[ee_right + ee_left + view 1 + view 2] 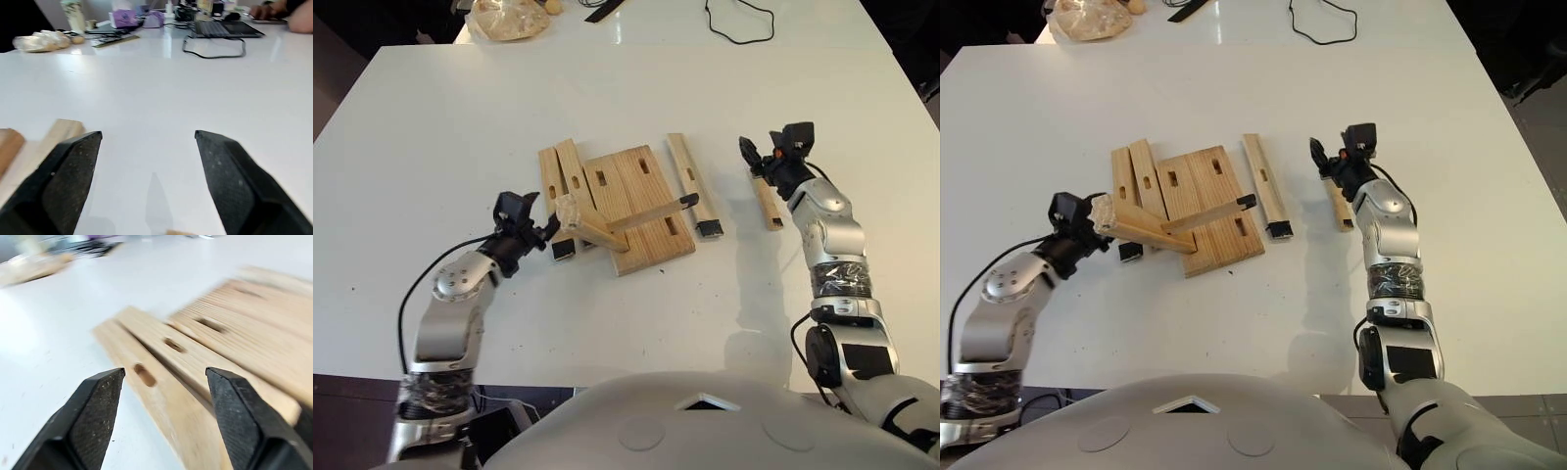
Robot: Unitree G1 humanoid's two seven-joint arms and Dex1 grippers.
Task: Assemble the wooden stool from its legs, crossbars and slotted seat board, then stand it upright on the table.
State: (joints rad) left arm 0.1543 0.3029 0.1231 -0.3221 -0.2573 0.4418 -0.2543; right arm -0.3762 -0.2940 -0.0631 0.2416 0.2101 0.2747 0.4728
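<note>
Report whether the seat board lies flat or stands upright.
Flat: the seat board lies on the table, its broad slotted face up.

it looked like an office or lab: a white table [460, 117] carried a laptop [227, 29] and a loose black cable [213, 48].

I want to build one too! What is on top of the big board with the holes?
A wooden leg stands up from the seat board, and a thinner crossbar juts from it above the board. Three slots show; the board under those pieces is covered.
</note>
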